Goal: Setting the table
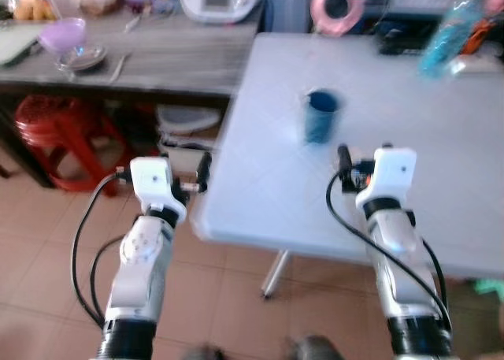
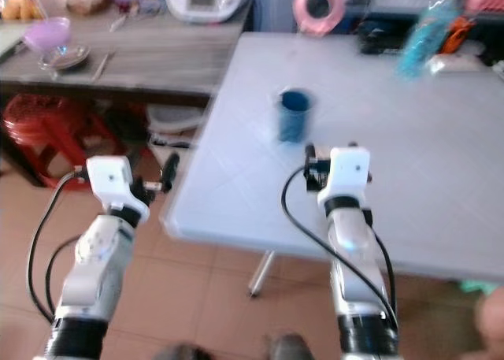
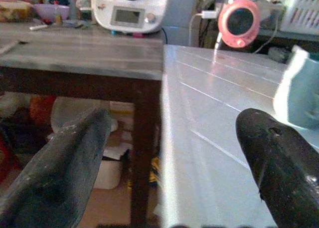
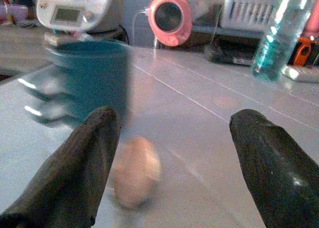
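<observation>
Presently: blue cup (image 1: pixel 320 116), upright, centre frame on the white tabletop (image 1: pixel 441 171). Right gripper (image 4: pixel 169 158), fingers wide and empty, sits just below it, nearer than the left gripper (image 3: pixel 169 163), also wide.

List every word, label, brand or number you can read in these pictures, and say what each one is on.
No text can be read in any view.
White kitchen appliance: its grey display panel is too blurred to read.
Plastic water bottle: its label is a blur.
Blue cup: no print can be made out.
Pink round gadget: no marking visible.
</observation>
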Robot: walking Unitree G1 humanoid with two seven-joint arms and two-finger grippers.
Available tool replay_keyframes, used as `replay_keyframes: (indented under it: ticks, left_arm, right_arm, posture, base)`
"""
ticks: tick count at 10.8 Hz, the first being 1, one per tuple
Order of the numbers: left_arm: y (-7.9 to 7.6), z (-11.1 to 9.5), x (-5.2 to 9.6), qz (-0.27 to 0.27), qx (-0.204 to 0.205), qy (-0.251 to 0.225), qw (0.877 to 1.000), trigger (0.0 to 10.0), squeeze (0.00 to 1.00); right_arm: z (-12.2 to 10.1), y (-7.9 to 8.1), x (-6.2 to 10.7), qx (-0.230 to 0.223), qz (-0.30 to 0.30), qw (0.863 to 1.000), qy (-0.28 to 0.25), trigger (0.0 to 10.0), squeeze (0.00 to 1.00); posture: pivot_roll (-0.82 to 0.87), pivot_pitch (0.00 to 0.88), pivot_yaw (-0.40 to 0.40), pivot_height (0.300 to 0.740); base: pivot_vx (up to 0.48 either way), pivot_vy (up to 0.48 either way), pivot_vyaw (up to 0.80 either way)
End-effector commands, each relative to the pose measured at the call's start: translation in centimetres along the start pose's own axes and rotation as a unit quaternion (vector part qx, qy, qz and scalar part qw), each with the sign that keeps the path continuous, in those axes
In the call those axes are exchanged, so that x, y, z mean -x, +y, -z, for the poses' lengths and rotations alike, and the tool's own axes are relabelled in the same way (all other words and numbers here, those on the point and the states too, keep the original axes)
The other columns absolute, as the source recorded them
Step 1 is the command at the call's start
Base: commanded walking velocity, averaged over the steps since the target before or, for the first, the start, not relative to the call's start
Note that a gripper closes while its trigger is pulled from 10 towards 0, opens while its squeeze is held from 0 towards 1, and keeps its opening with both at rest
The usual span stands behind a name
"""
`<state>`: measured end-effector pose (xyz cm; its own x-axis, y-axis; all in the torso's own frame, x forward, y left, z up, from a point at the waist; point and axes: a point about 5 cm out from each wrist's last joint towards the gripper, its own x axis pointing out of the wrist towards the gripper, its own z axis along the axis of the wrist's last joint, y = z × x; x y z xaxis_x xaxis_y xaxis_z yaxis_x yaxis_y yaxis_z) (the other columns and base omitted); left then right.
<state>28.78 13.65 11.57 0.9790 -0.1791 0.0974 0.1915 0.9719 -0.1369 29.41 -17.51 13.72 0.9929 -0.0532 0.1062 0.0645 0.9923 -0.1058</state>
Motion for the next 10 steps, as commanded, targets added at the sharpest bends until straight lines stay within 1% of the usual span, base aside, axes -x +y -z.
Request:
replay_keyframes:
  ticks: [1,3,4,5,6,8,10]
  left_arm:
    - [-0.1,0.2,0.1,-0.003,-0.003,0.007,1.0,10.0,0.0]
    - [0.1,0.3,0.3,-0.002,-0.006,0.014,1.0,10.0,0.0]
    - [0.1,0.4,0.3,-0.002,-0.006,0.015,1.0,10.0,0.0]
    - [0.1,0.4,0.4,-0.003,-0.007,0.017,1.0,10.0,0.0]
    - [-0.1,0.4,0.5,-0.002,-0.007,0.02,1.0,10.0,0.0]
    - [-0.1,0.6,0.7,-0.001,-0.009,0.025,1.0,10.0,0.0]
    - [-0.1,0.7,1.1,0.0,-0.01,0.032,0.999,10.0,0.0]
  right_arm:
    - [0.3,-0.5,0.1,-0.002,0.006,1.0,0.01,10.0,0.0]
    - [0.4,-0.8,-0.2,-0.014,0.012,1.0,0.019,10.0,0.0]
    - [0.5,-1.0,-0.3,-0.012,0.013,1.0,0.024,10.0,0.0]
    - [0.6,-1.1,-0.6,-0.021,0.006,0.999,0.036,10.0,0.0]
    - [0.6,-0.6,-1.3,-0.02,-0.025,0.998,0.048,10.0,0.0]
    - [0.9,0.2,-1.7,-0.019,-0.053,0.996,0.075,10.0,0.0]
    - [1.5,1.7,-2.1,-0.024,-0.092,0.989,0.11,10.0,0.0]
  posture:
    - [-0.06,0.067,0.065,0.74]
    - [-0.05,0.073,0.067,0.74]
    - [-0.05,0.073,0.067,0.74]
    - [-0.05,0.079,0.069,0.74]
    - [-0.05,0.088,0.071,0.74]
    - [-0.04,0.098,0.07,0.74]
    - [-0.03,0.118,0.07,0.74]
  base:
    - [0.0,0.0,0.0]
    - [0.0,0.0,0.0]
    - [0.0,0.0,0.0]
    - [0.0,0.0,0.0]
    - [0.0,0.0,0.0]
    - [0.0,0.0,0.0]
    - [0.0,0.0,0.0]
